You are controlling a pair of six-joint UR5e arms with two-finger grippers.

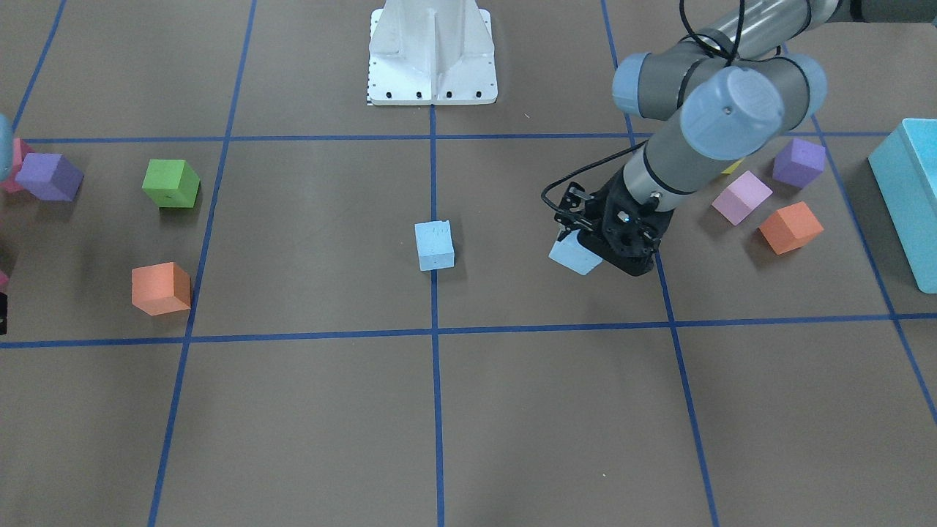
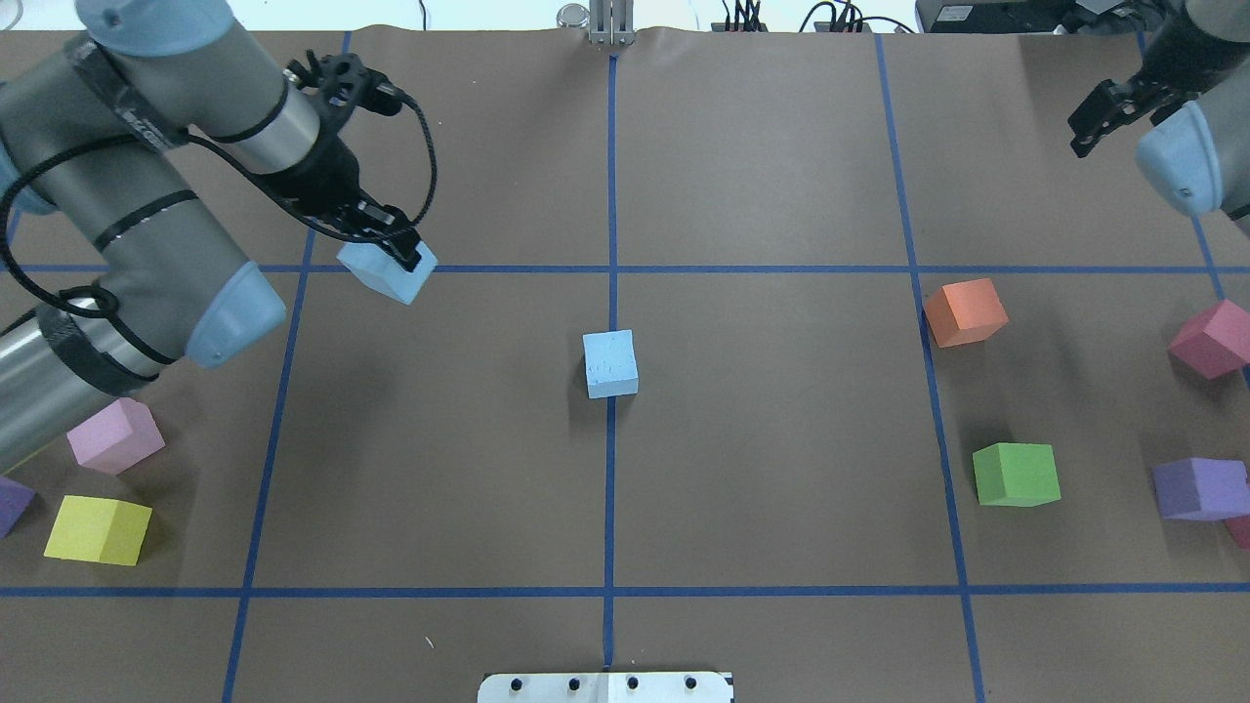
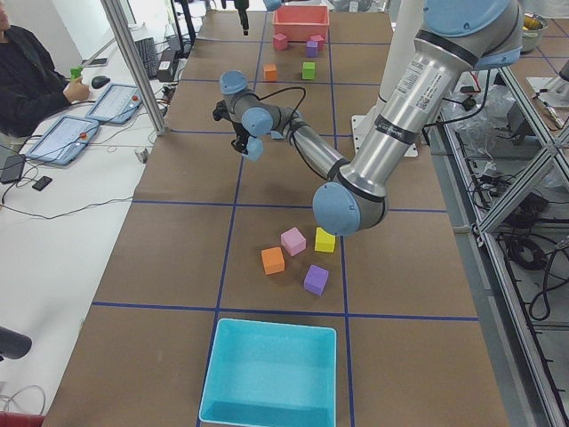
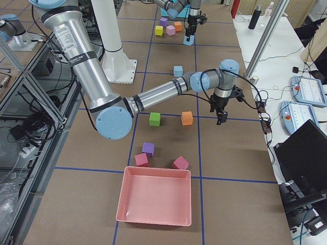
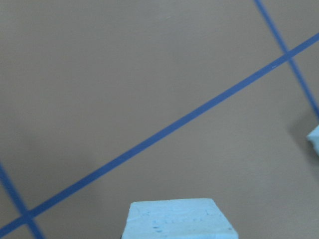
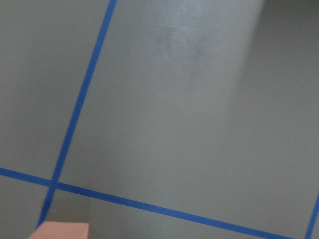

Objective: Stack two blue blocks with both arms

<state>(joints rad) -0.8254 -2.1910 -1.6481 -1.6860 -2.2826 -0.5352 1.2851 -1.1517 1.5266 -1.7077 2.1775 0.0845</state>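
My left gripper is shut on a pale blue block and holds it above the table at the left, near a blue tape line. The block also shows tilted under the gripper in the front view and at the bottom of the left wrist view. The second blue block rests on the table's centre line; its corner shows at the right edge of the left wrist view. My right gripper hangs above the far right of the table, empty; it is open.
An orange cube, green cube, purple cube and red-pink cube lie on the right. A pink cube and yellow cube lie under my left arm. A turquoise box and a pink tray sit at the table's ends.
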